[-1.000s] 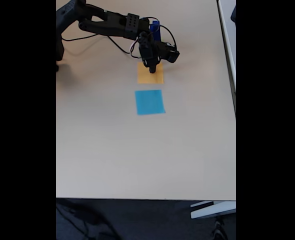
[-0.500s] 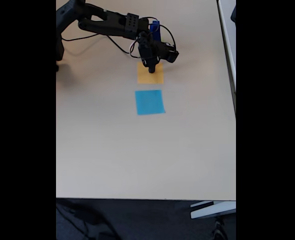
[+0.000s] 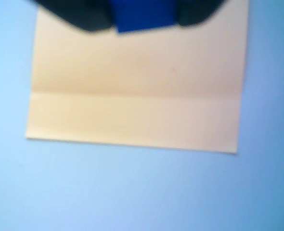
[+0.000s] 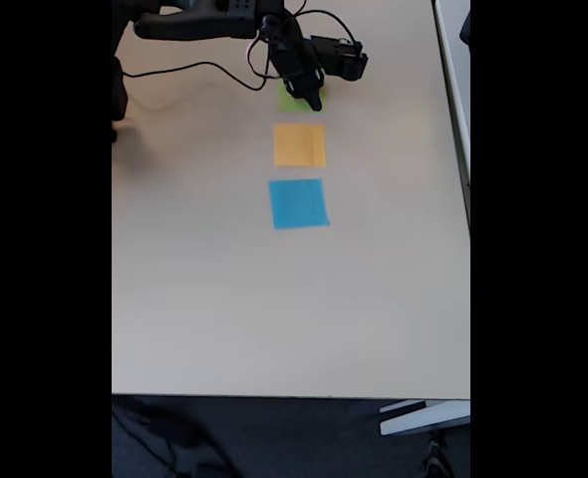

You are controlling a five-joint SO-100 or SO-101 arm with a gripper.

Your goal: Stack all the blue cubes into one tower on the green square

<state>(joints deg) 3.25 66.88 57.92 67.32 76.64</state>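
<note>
Beige table (image 4: 224,299) | blue cube (image 3: 142,15) between end effector (image 3: 142,19) fingers

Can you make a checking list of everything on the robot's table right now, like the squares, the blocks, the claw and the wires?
Surface: beige table, bare in front.
Job's things: green square partly under the arm; a dark blue cube sits between the claw's fingers.
Clutter: orange square and light-blue square in a row.
Grippers: claw over the orange square, shut on the cube.
Cables: black cable on the table.
Surroundings: dark floor below.
</note>
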